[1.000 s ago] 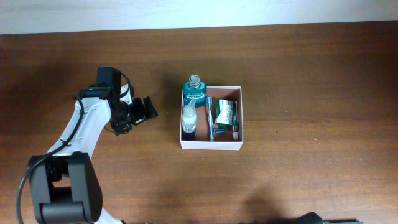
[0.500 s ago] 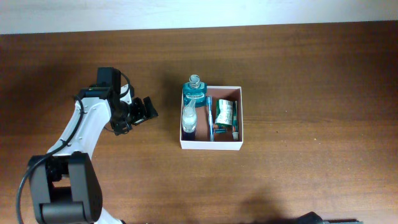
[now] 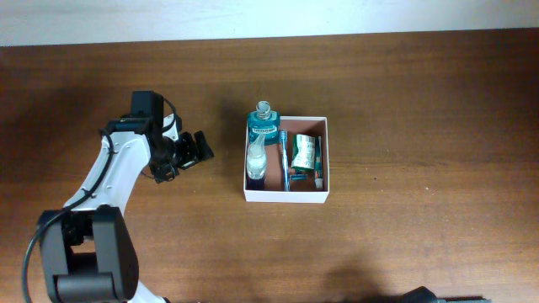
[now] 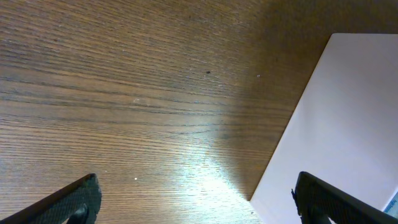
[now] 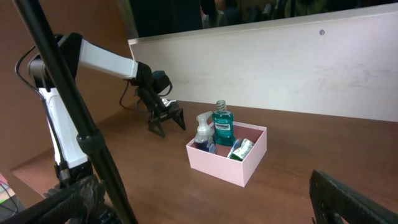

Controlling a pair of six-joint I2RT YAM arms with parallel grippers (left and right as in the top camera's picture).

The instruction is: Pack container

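Underneath everything, a brown wood-grain counter [image 3: 421, 101] with a pale wall along its far edge. On its left side, the white-and-black left arm [image 3: 114, 172], bent up from a black base near the front edge. Right of centre, well apart from that arm, the container [image 3: 286, 196]: shallow, square, thin white walls, reddish-brown inside, flat on the counter.

At the arm's end, the left hand [image 3: 192, 150], pointed toward the container, spread wide and gripping nothing. In its wrist view, dark fingers [image 4: 74, 199] at the two lower corners, bare wood between them, the container's white wall off to the right. Seen only from its own wrist camera, the right hand [image 5: 205, 202], likewise spread wide and empty, far back from the container.

Inside the container, upright in the corner nearest the wall and the left arm, a teal mouthwash bottle [image 3: 262, 126] with a clear cap. Just in front of it, along the same side wall, a clear spray bottle [image 3: 255, 160]. In the other half, lying flat, a green-and-white packet [image 3: 305, 151]. Between packet and bottles, a thin blue toothbrush [image 3: 285, 160].
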